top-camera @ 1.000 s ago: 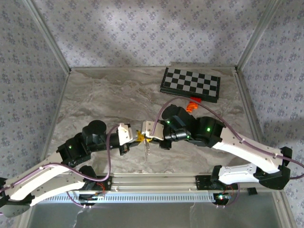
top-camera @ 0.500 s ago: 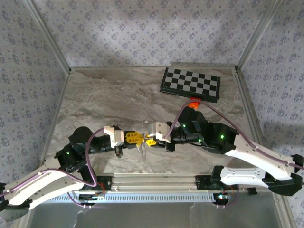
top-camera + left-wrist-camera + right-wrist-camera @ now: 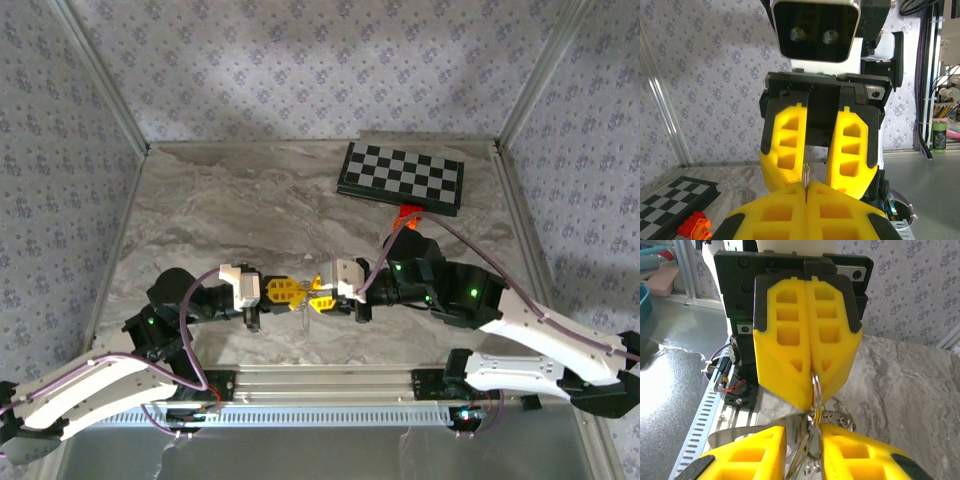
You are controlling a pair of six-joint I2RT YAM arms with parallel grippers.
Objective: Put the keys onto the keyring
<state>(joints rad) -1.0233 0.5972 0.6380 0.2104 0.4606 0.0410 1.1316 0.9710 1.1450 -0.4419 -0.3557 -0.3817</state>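
As seen from above, the two hands meet tip to tip over the near middle of the marble surface (image 3: 250,200). The left hand (image 3: 285,291) and the right hand (image 3: 320,299) are just apart, with the keyring (image 3: 303,308) between them as a thin pale glint hanging a little below the yellow fingers. A chessboard (image 3: 400,178) lies at the far right of the surface. An orange block (image 3: 405,214) sits at its near edge, just beyond the right arm.

From the left wrist, the left hand (image 3: 806,189) has its fingers pressed together. They pinch the keyring (image 3: 805,176), which is seen edge-on as a thin metal sliver rising from the seam. The right hand (image 3: 815,167) faces the camera with its fingers spread, and the sliver stands in line with the gap. The chessboard (image 3: 670,192) and the block (image 3: 692,225) are at the lower left.

From the right wrist, the left hand (image 3: 812,387) faces the camera, clamped on the top of the keyring (image 3: 815,390). The ring hangs from the fingertips, with more pale wire loops behind it. The right hand (image 3: 804,452) is spread, and the lower part of the ring hangs in its gap. A flat metal piece (image 3: 747,432) reaches left from the ring; whether it is a key cannot be told.
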